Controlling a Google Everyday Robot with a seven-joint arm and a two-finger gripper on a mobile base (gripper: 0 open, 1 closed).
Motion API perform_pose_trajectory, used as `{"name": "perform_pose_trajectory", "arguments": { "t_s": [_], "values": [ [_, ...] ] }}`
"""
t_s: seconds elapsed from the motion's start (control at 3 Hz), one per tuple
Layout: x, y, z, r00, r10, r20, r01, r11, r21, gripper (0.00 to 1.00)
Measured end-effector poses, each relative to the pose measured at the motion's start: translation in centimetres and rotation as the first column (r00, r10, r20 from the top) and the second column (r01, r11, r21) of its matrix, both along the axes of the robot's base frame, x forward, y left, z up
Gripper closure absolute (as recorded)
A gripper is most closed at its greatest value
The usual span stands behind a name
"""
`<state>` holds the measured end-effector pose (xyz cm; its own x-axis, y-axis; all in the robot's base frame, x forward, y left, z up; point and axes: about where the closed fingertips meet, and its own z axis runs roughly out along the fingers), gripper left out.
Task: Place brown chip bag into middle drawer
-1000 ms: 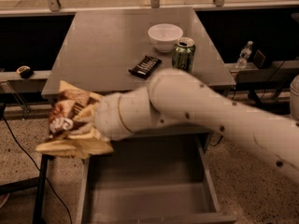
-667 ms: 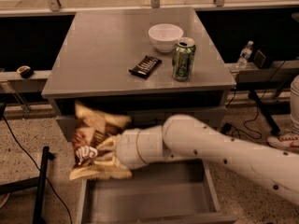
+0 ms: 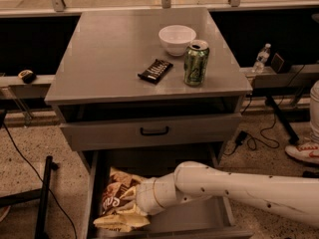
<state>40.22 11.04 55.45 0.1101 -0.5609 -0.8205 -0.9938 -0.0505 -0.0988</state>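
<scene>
The brown chip bag (image 3: 115,199), crinkly with cream-yellow ends, sits low in the left part of the open drawer (image 3: 199,219), a shallow grey tray pulled out near the bottom of the view. My gripper (image 3: 131,202) is at the end of the white arm, which reaches in from the right. It is down inside the drawer against the bag's right side and shut on it. The bag's lower end rests on or just above the drawer floor. My wrist hides the bag's right edge.
A closed grey drawer front with a black handle (image 3: 154,131) overhangs the open drawer. On the cabinet top stand a white bowl (image 3: 177,39), a green can (image 3: 195,63) and a dark candy bar (image 3: 155,70). A black stand (image 3: 44,198) is at left, with cables and a shoe (image 3: 304,152) at right.
My arm has carried the bag from beside the cabinet's left front down and right into the open drawer. The items on top have not moved.
</scene>
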Motion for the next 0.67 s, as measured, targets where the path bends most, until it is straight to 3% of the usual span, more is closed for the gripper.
{"name": "perform_pose_trajectory", "arguments": {
  "t_s": [0.33, 0.67],
  "values": [
    [-1.28, -0.33, -3.26, 0.9976, -0.011, -0.068, 0.01, 1.0, -0.021, 0.85],
    [-1.29, -0.35, -3.33, 0.9976, -0.012, -0.069, 0.011, 1.0, -0.021, 0.54]
  ]
}}
